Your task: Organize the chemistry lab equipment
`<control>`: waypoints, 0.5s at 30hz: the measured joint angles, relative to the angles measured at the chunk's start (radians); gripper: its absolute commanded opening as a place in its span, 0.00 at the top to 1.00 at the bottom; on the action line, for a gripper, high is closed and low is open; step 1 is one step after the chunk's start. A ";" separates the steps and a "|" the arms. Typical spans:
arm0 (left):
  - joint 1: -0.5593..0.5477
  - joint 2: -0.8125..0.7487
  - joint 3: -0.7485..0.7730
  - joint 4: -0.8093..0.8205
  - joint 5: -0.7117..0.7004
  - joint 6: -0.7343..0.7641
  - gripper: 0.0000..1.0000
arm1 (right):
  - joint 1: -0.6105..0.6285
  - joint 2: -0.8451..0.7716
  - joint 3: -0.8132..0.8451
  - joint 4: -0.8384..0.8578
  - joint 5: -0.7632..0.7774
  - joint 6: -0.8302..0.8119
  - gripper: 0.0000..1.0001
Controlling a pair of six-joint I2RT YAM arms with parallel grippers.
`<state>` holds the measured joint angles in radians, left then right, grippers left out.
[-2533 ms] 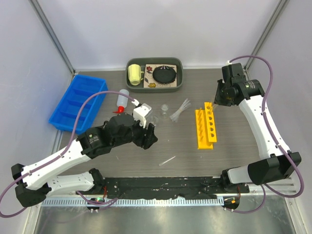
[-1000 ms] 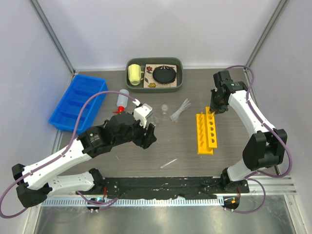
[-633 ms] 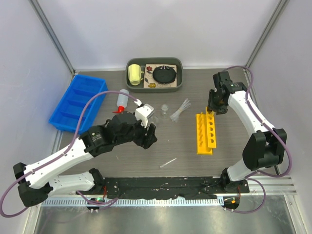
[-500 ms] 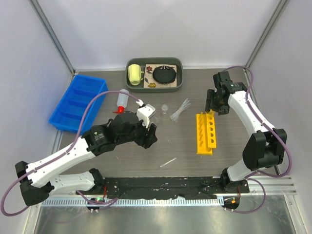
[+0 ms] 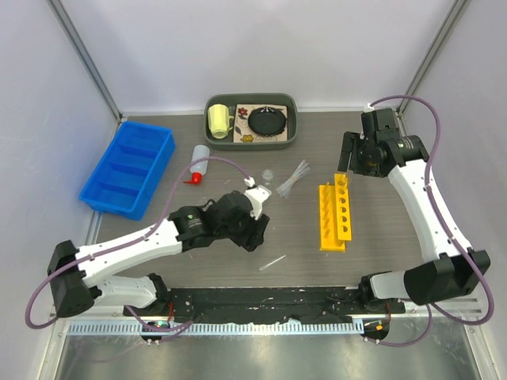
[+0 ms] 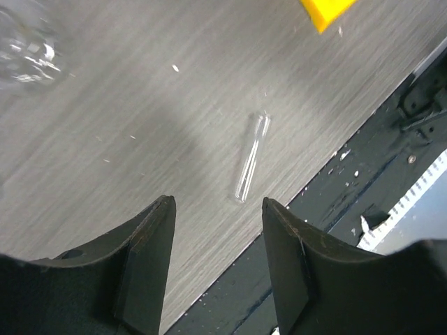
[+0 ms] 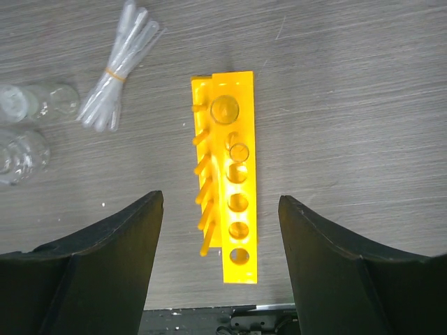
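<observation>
A lone clear tube lies on the table near the front edge. My left gripper hovers open just short of it, nothing between its fingers. The yellow tube rack lies right of centre, and clear tubes appear to stand in its two far holes. My right gripper hangs open above the rack's far end, empty. A banded bundle of pipettes, small glass beakers and the red-capped squeeze bottle lie behind.
A blue divided bin stands at the left. A grey tray at the back holds a yellow mug and a black disc. The table's black front rail runs just beyond the lone tube.
My right gripper has opened above the rack's far end. My left arm has swung right and forward, toward the lone tube.
</observation>
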<state>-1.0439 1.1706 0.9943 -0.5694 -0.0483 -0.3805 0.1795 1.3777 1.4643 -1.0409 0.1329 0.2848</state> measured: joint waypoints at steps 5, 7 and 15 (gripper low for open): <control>-0.114 0.127 -0.023 0.035 -0.043 -0.040 0.40 | 0.039 -0.094 0.000 -0.043 -0.008 0.000 0.27; -0.156 0.173 -0.023 0.055 -0.065 -0.062 0.39 | 0.061 -0.116 0.000 -0.060 -0.016 0.000 0.27; -0.232 0.246 -0.063 0.115 -0.129 -0.161 0.33 | 0.120 -0.192 -0.026 -0.097 -0.056 0.002 0.27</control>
<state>-1.2762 1.4162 0.9318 -0.4541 -0.1772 -0.5419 0.2993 1.1854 1.4384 -1.1374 0.0769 0.2871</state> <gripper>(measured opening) 0.653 0.727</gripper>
